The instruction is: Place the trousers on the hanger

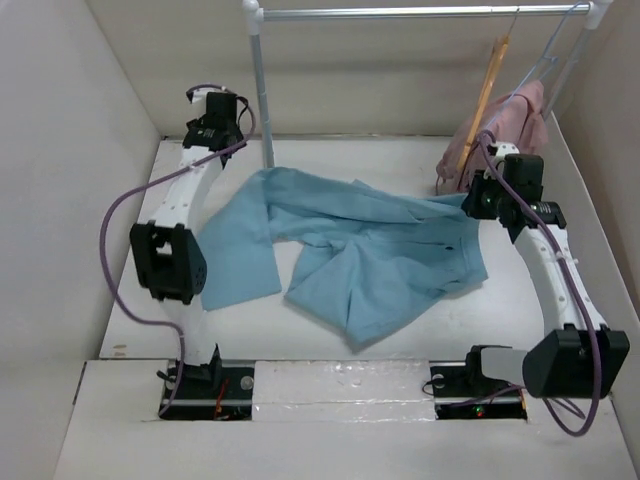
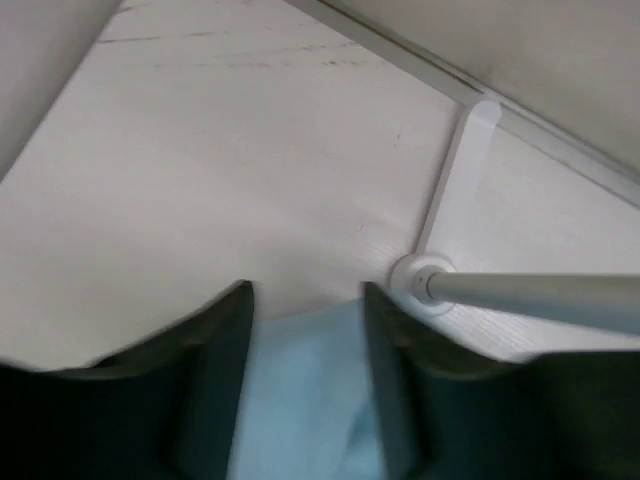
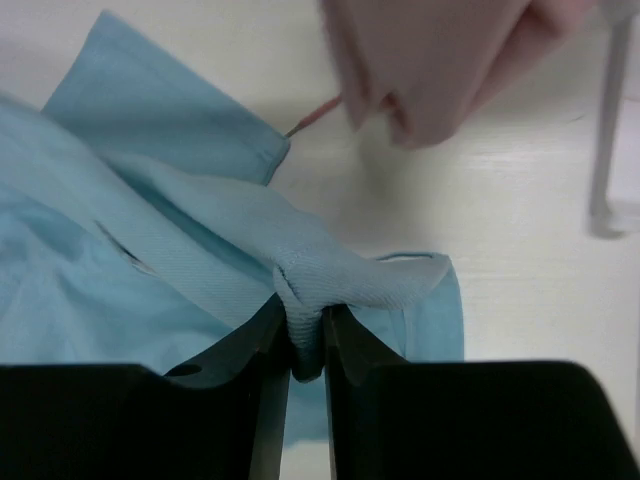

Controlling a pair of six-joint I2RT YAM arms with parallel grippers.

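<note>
Light-blue trousers (image 1: pixel 370 260) lying crumpled, legs splayed; right gripper (image 3: pixel 305 325) pinching fold; left gripper (image 2: pixel 305 305) released.

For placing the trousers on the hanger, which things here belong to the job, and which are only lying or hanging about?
Belong to the job:
- trousers, spread on the table
- wooden hanger, hanging from the rail
- right gripper, shut on a fold of the trousers
- left gripper, open over the cloth

Only about:
- pink garment
- rail

Robot lab, white-walled test enclosure (image 1: pixel 60 150), clothes rail (image 1: pixel 420 13)
</note>
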